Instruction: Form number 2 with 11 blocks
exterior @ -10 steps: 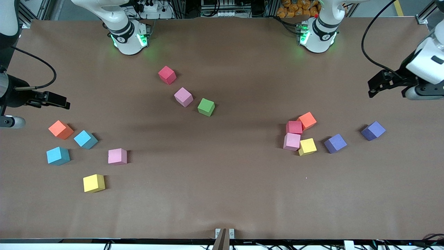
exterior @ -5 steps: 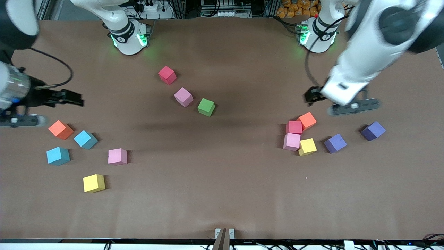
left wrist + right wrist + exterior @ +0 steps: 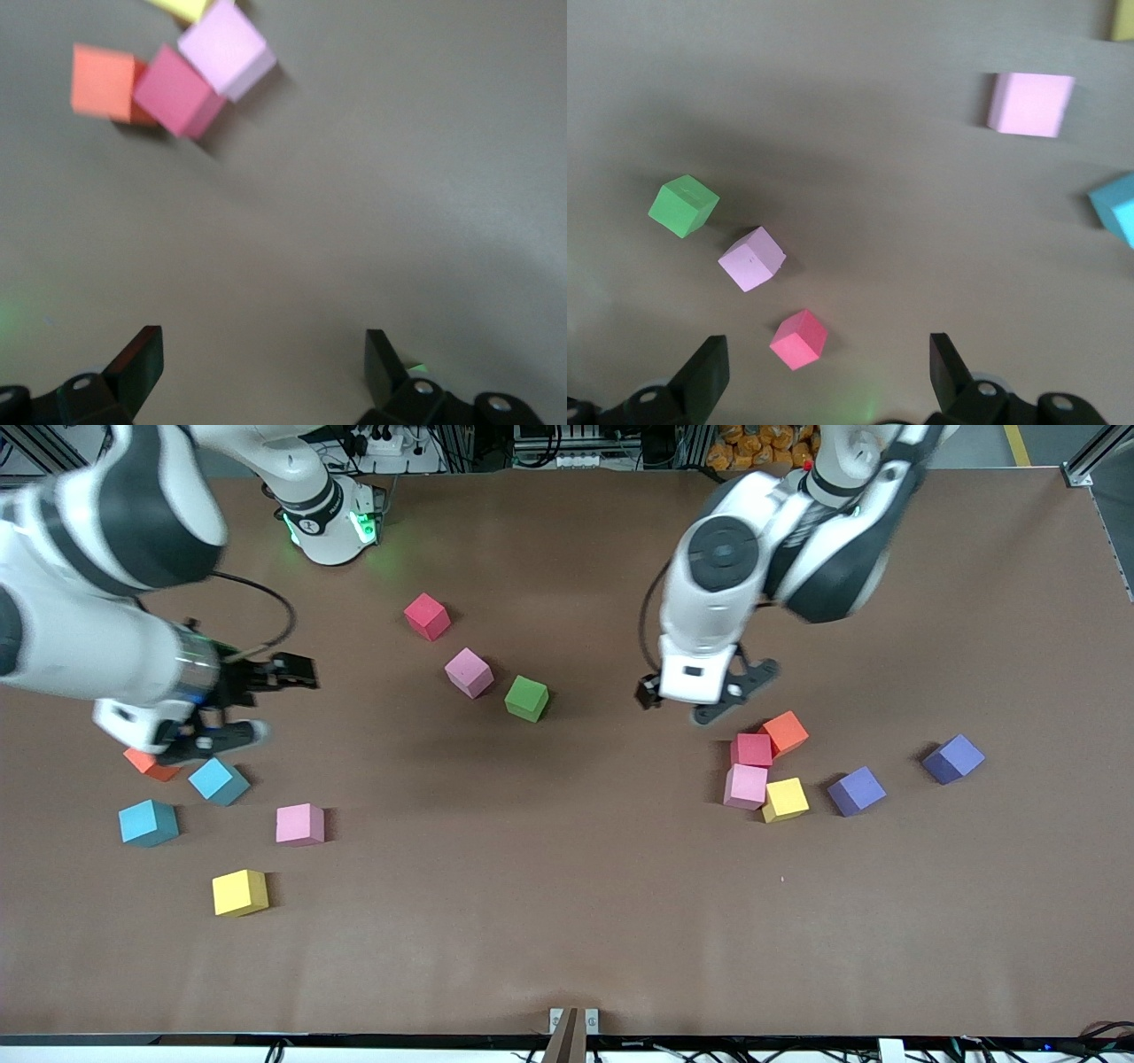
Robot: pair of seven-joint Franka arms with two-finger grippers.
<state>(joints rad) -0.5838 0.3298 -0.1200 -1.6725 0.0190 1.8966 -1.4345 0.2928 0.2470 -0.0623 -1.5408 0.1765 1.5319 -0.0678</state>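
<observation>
Brown paper covers the table, and nothing resembling the 2 has been laid out yet: every block lies loose, so all 11 placements remain, as far as I can judge. Taking the green block as landmark, a pink block sits just beside it toward the right arm's end, and a red block lies farther from the camera than that. Toward the left arm's end a tight cluster holds red, orange, pink and yellow blocks, touching or nearly so, with 2 purple blocks near them. Well away from green, toward the right arm's end, lie 2 light blue, 1 pink, 1 yellow and a partly hidden orange block. No containers are in view. The left gripper hangs spread wide and empty over bare table beside the cluster; the right gripper, fingers also apart and empty, is high over bare table near the lone red block.
</observation>
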